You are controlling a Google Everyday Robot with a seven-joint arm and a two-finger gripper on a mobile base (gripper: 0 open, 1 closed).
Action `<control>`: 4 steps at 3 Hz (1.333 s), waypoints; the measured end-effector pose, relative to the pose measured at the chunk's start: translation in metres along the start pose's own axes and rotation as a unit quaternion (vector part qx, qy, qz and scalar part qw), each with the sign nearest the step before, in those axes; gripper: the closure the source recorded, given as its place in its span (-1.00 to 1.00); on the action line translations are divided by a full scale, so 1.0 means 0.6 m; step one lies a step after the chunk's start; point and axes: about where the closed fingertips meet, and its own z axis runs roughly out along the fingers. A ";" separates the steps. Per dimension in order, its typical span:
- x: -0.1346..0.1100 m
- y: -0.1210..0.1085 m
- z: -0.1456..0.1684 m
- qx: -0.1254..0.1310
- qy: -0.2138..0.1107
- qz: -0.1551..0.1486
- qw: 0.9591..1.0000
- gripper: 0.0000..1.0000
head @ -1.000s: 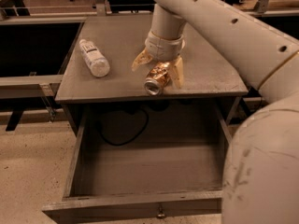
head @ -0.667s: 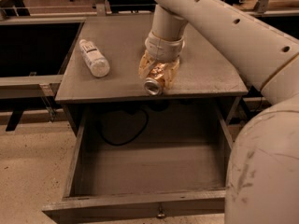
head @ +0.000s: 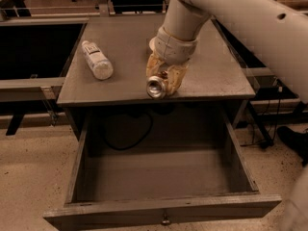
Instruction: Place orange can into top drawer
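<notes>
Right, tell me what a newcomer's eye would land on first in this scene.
The white arm reaches down from the upper right, and its tool is clamped on the orange can at the front edge of the grey tabletop. Directly below, the top drawer is pulled wide open. A clear plastic bottle with a white cap lies on its side at the tabletop's left.

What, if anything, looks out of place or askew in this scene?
Two things lie tipped over on the tabletop: the clear plastic bottle at the left, and the orange can at the front edge, where the claw grips it. The top drawer below stands open.
</notes>
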 end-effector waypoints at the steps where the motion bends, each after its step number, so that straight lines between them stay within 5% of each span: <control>1: -0.051 0.042 -0.017 -0.006 0.016 0.078 0.997 1.00; 2: -0.114 0.081 0.017 -0.047 0.008 0.147 0.988 1.00; 3: -0.146 0.115 0.075 -0.086 0.015 0.217 0.972 1.00; 4: -0.149 0.121 0.143 -0.102 0.029 0.289 0.952 1.00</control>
